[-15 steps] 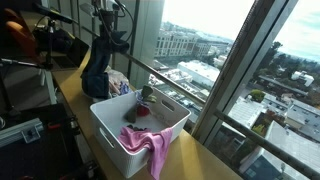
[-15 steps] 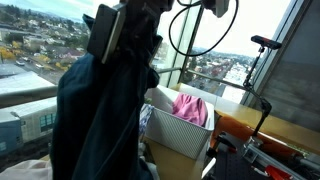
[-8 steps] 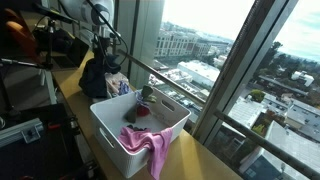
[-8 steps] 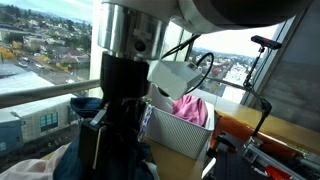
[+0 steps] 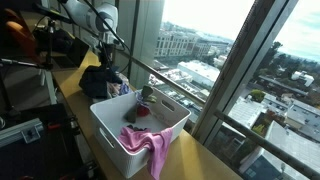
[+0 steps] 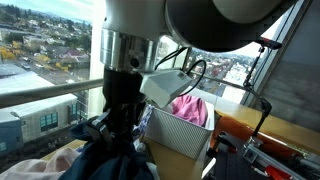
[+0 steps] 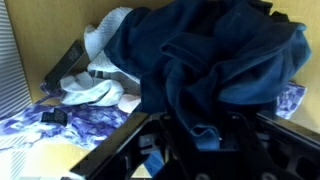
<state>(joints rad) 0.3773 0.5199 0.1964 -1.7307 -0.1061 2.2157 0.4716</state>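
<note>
While a white basket point(image 5: 106, 135) draped with a pink cloth point(image 5: 148, 148) stands near it and pale cloths point(image 7: 105, 90) lie underneath, the pincer point(image 7: 200, 142) hangs over the dark blue garment point(image 7: 220, 60), a fold touching its fingers; pinching or spread, I cannot tell.

Wooden counter point(image 5: 208, 160): clothes heap point(image 5: 104, 82), white basket point(image 5: 108, 127)

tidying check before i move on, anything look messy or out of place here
A pink cloth hangs over the rim of the white basket, partly outside. Beside the basket, a dark blue garment lies crumpled on a white cloth and a purple patterned cloth.
</note>
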